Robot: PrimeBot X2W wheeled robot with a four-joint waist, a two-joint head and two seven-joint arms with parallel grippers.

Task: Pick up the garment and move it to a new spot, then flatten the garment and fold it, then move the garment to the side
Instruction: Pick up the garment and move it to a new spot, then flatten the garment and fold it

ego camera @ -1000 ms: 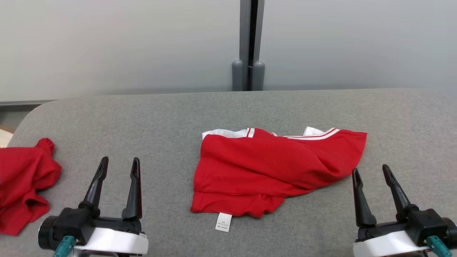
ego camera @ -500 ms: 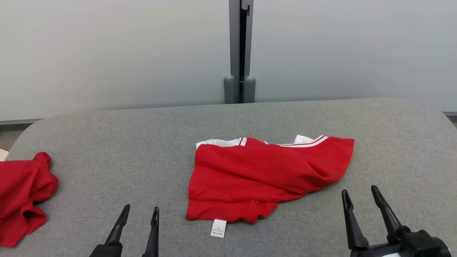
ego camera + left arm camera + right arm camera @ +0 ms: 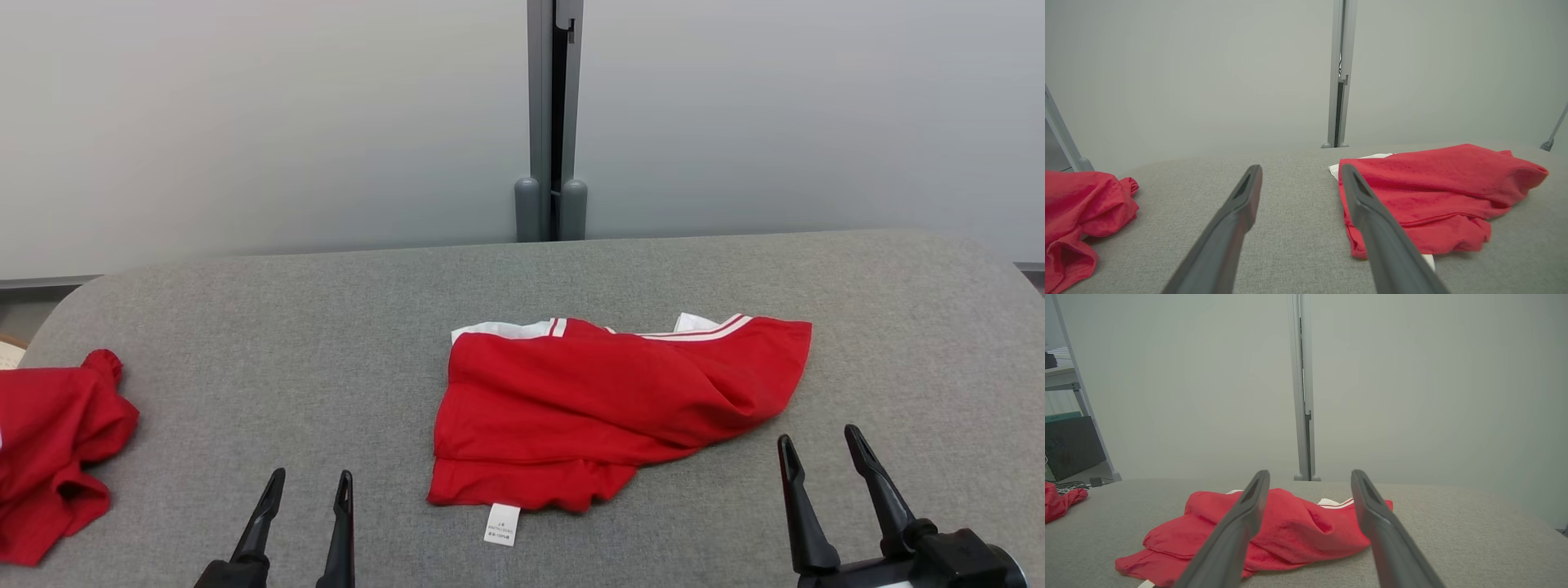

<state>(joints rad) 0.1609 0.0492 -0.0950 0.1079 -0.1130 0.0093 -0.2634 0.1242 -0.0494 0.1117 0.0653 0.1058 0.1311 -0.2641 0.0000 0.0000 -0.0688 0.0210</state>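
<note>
The garment [image 3: 604, 404] is a red piece with white striped trim, lying loosely folded in the middle of the grey table [image 3: 326, 327]; a white label sticks out at its near edge. It also shows in the left wrist view as the garment [image 3: 1429, 196] and in the right wrist view as the garment [image 3: 1298, 531]. My left gripper [image 3: 309, 483] stands open near the front edge, left of the garment and apart from it. My right gripper [image 3: 819, 437] is open too, just off the garment's right corner. Nothing is between either pair of fingers.
A second crumpled red cloth [image 3: 49, 449] lies at the table's left edge, seen also as the red cloth [image 3: 1081, 212]. A grey post [image 3: 551, 122] stands behind the table against a pale wall. A dark box on a shelf [image 3: 1069, 445] is off to the left.
The head camera has tilted up, so the whole scene sits lower. Both grippers have dropped toward the bottom edge and stay open. The garment has not moved on the table.
</note>
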